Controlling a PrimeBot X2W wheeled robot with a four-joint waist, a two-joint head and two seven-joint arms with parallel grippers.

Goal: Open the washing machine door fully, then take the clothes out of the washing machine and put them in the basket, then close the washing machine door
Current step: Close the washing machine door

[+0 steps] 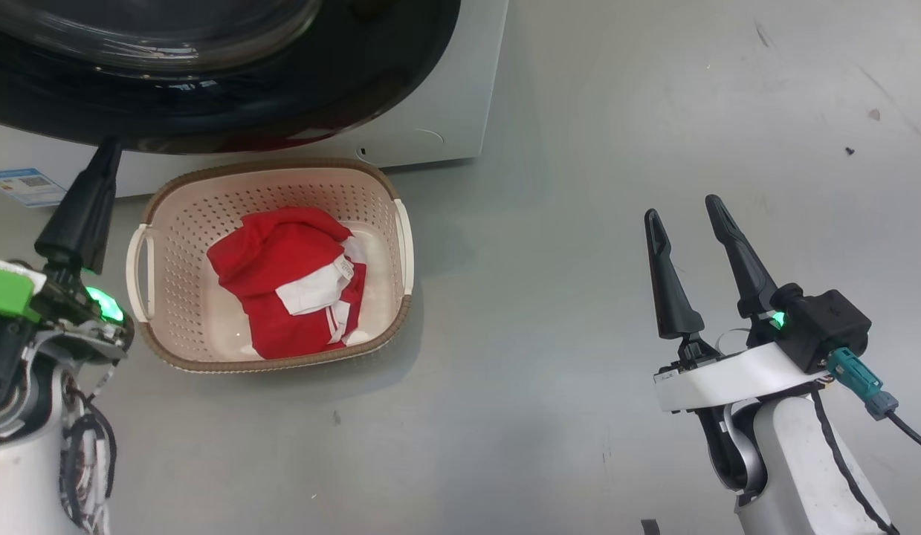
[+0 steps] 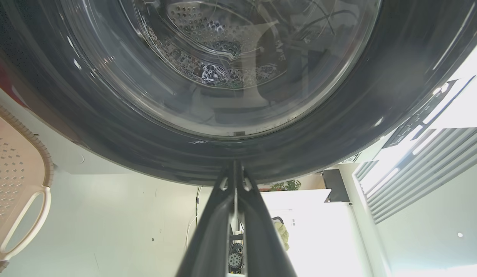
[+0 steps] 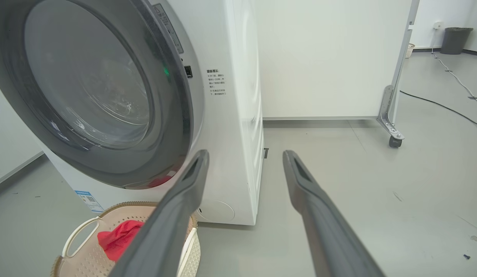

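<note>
Head view: my left gripper (image 1: 107,148) pinches shut at the door (image 1: 319,96) rim, my right gripper (image 1: 682,209) gapes empty, clothes (image 1: 282,275) lie in the basket (image 1: 200,215) between them.

Door (image 1: 282,111) cut by top edge in head view; rim ran off three edges in left wrist view. Left gripper (image 2: 234,167) tip sat at rim: touching or not, couldn't tell. Basket (image 3: 119,207) and clothes (image 3: 115,238) were part hidden behind finger of right gripper (image 3: 246,153); basket clipped by bottom edge. Printed text (image 3: 217,82) too small to read. Sticker (image 1: 21,186) clipped at left edge.
</note>
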